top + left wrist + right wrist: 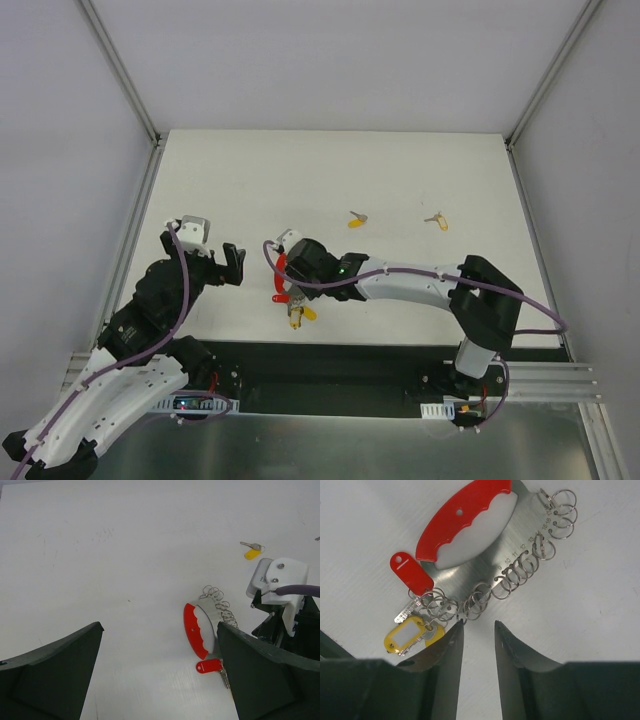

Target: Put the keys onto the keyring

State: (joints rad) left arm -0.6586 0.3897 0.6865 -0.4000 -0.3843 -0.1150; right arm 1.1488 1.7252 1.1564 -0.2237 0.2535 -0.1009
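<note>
The keyring (pixel 465 515) is a red curved grip on a metal plate with a row of several small rings, a red tag and a yellow-tagged key (pixel 410 635). It lies at the table's front centre (pixel 281 268) and shows in the left wrist view (pixel 196 630). My right gripper (pixel 477 625) hovers right over its ring edge, jaws slightly apart and empty, the left fingertip (pixel 457 630) above a ring. It also shows from above (pixel 296 282). My left gripper (pixel 159 626) is wide open and empty, left of the keyring (pixel 232 262). Two loose yellow-headed keys (pixel 357 220) (pixel 437 220) lie farther back.
One loose key (pixel 252 553) shows beyond the right wrist's white camera housing (pixel 277 580) in the left wrist view. Walls enclose the white table (pixel 330 170) on the left, back and right. The black base strip (pixel 330 370) runs along the near edge.
</note>
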